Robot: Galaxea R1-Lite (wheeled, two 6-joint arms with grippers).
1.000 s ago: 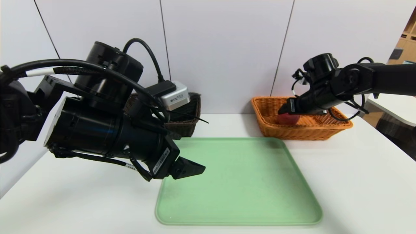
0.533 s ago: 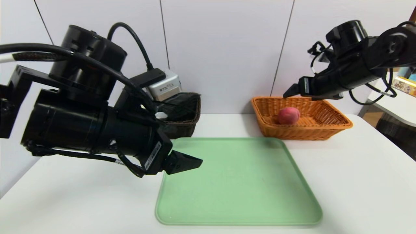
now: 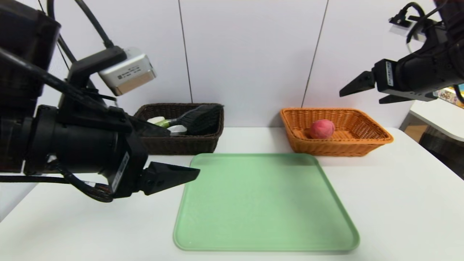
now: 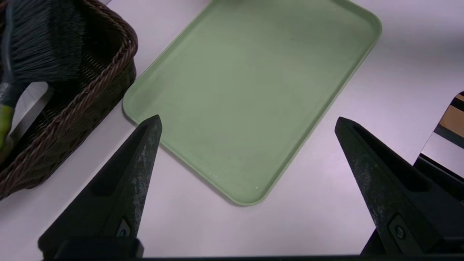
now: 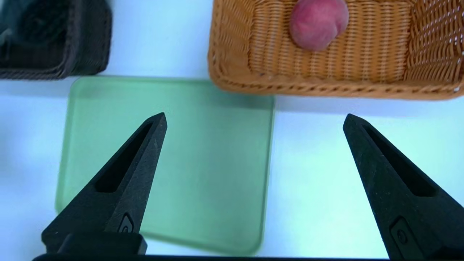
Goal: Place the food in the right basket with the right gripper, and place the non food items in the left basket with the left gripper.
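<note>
- Your right hand [image 3: 357,87], upper right of the frame, hangs released above the peach [image 3: 321,129] lying in the orange basket [image 3: 373,139].
- Your left hand [image 3: 174,175], lower left, is released too.

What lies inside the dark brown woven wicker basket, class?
Inside the dark brown woven wicker basket lie a green-handled brush with dark grey bristles and two white items. The basket's front wall and the brush cover their lower parts, so their full shapes stay hidden.

Woven wicker baskets [image 3: 337,145]; matt smooth plastic tray [image 3: 264,203].
</note>
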